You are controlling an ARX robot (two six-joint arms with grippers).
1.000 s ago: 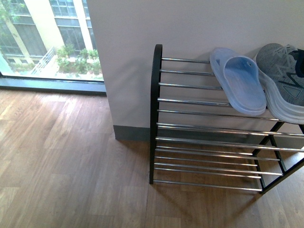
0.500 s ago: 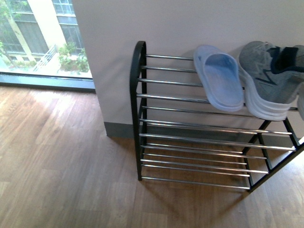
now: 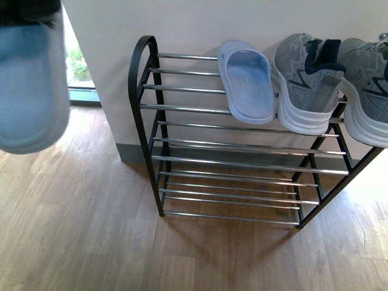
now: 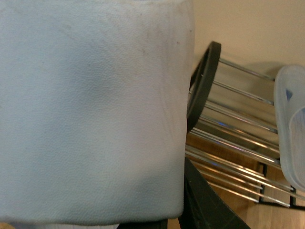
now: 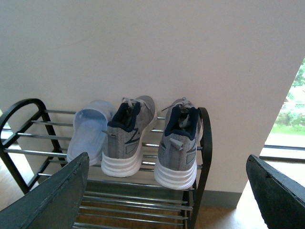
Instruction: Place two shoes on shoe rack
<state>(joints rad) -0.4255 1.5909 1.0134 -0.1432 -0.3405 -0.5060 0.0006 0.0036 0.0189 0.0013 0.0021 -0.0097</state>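
Observation:
A pale blue slide (image 3: 30, 85) hangs blurred at the front view's top left, left of the shoe rack (image 3: 142, 115); my left gripper is shut on it, and its strap (image 4: 90, 109) fills most of the left wrist view, partly hiding the jaws. On the rack's top tier lie another pale blue slide (image 3: 245, 82) and two grey sneakers (image 3: 306, 82) (image 3: 367, 91). In the right wrist view the same slide (image 5: 88, 131) and sneakers (image 5: 126, 138) (image 5: 178, 145) rest on the rack, seen through my open right gripper (image 5: 167, 195), which holds nothing.
The rack stands against a cream wall (image 3: 182, 24) with a grey skirting, on wood flooring (image 3: 73, 230). A floor-level window (image 3: 76, 66) lies left of the wall corner. The rack's lower tiers (image 3: 230, 182) hold nothing.
The view has shifted so the rack sits further left and a second sneaker shows. The held slide has come into the front view at top left.

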